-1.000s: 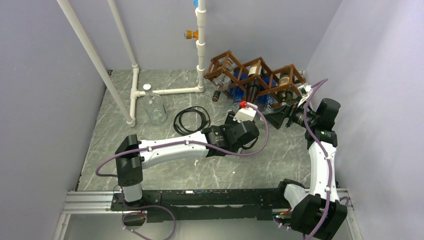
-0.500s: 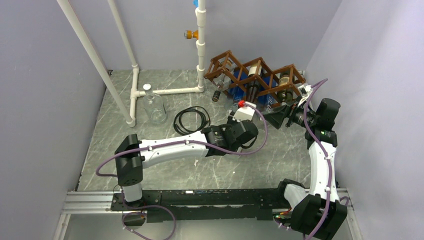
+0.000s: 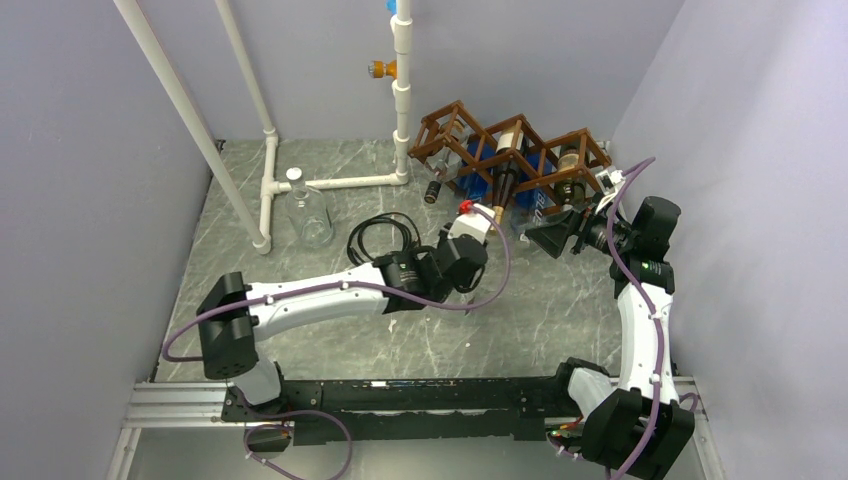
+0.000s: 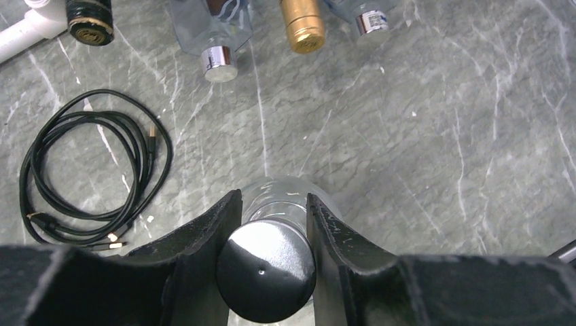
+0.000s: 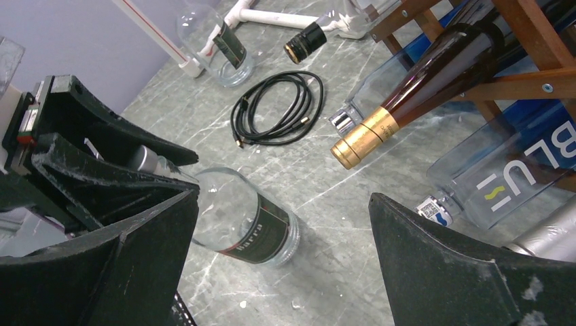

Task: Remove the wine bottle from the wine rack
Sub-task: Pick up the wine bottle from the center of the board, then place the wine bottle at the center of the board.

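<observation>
One wine bottle (image 5: 255, 231) has its neck clamped in the left tool (image 4: 272, 204).

Brown wine rack (image 5: 528, 32), grey white-veined table (image 3: 560, 300), black cable (image 4: 102, 117), gold-capped amber bottle (image 5: 421, 81), white pipes (image 3: 402, 100)

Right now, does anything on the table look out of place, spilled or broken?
A black cable lies coiled on the table, odd for a wine task. A clear bottle is upright outside the wine rack, its capped neck clamped by the left gripper. I see nothing spilled or broken.
</observation>
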`<state>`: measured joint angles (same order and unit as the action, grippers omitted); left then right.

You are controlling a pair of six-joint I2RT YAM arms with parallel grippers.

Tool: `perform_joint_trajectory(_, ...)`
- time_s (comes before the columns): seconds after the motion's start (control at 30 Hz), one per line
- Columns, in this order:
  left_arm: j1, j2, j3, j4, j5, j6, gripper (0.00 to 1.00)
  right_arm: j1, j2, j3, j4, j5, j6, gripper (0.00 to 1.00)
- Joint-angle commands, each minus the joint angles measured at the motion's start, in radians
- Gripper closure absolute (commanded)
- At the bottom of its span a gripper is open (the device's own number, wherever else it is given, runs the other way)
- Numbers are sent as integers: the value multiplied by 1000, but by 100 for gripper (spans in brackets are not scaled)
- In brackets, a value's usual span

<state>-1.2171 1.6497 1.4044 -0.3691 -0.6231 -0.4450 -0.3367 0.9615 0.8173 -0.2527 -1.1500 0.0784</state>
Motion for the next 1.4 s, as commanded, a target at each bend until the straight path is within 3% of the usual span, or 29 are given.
perform_joint_trajectory(0.0,47,-122,-33,98,74,75,100,3,-21,14,18,7,-20,0)
perform_joint_trajectory(0.77,318,-418,-189,136,206,191,100,4,-21,16,15,14,-24,0)
perform_joint_trajectory(1.37,577,-368,-110,215,289,291,100,11,-14,22,1,29,-38,0)
